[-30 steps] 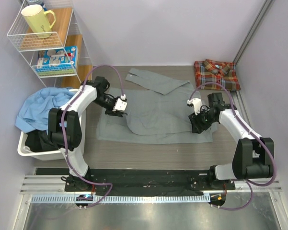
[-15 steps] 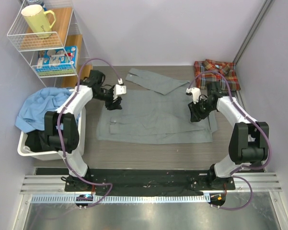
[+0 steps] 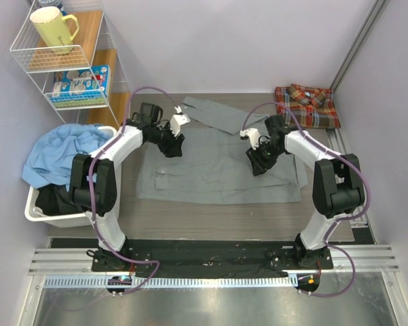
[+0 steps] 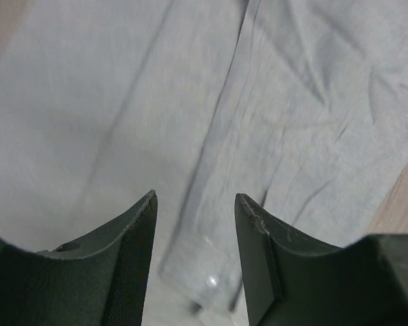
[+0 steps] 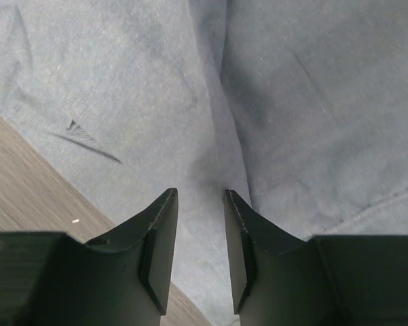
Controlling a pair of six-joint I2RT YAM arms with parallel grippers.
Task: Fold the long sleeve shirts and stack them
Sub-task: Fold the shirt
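The plain grey, soft cloth long-sleeved shirt (image 3: pixel 217 166) is lying spread out on the brown wooden table (image 3: pixel 210 212), right under both tools. The left gripper (image 3: pixel 175 147) is hovering over the shirt's top left part. From its own camera, the left gripper (image 4: pixel 195 197) is showing its two fingers about half apart, and nothing is sitting between them. Just below its tips, a strip of grey cloth with a small pale button (image 4: pixel 210 280) is lying flat.

The right gripper (image 3: pixel 256 166) is hovering over the shirt's right half. Up close, the right gripper (image 5: pixel 199 193) is keeping only a narrow gap, and it is not pinching anything either. A soft ridge in the cloth is running towards that gap.

Past the right gripper, in the far corner, the red, orange and blue plaid cloth shirt (image 3: pixel 307 105) is lying in a folded pile.

I think the grey shirt is getting folded now and the job is about half done. Next, each gripper probably needs to dip down, pinch a bit of cloth, and carry it over towards the middle.
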